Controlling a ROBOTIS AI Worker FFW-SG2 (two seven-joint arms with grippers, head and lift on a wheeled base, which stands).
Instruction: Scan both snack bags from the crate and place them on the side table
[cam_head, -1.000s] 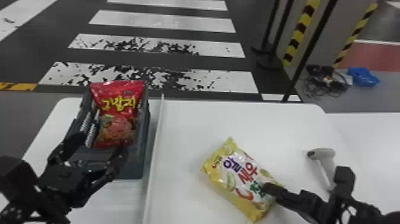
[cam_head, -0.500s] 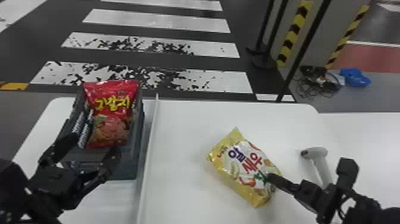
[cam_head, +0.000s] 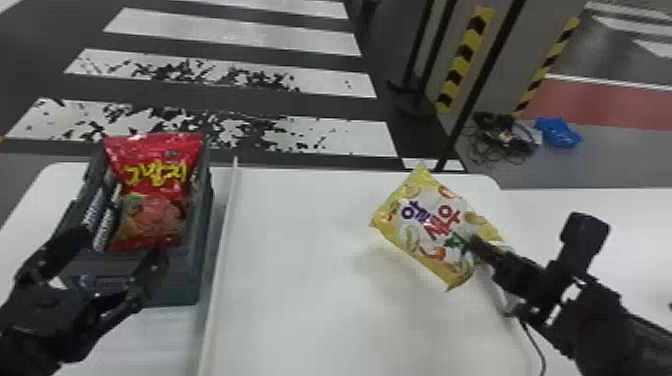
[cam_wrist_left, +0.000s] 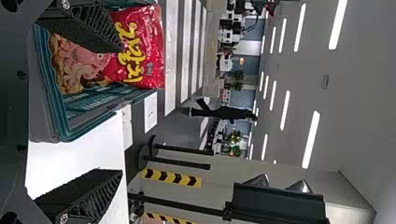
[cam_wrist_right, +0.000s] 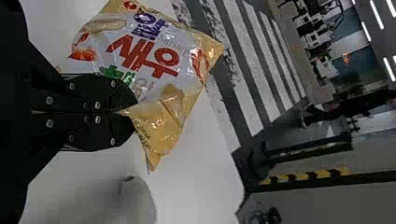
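Your right tool (cam_head: 472, 244): clenched on the yellow snack bag (cam_head: 435, 225), tilted above your white desk (cam_head: 295, 260).
Your left tool (cam_head: 122, 245): released, fingers apart, near the crate (cam_head: 197, 285).
Red snack bag (cam_head: 152, 200): inside the crate before you.

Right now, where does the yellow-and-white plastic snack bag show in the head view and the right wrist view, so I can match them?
Head view: right of centre, the yellow-and-white plastic snack bag lies tilted at the tips of the right gripper.
Right wrist view: just beyond the closed jaws, which pinch its edge.
Shared landmark: the white-striped crosswalk on the floor beyond the bag.
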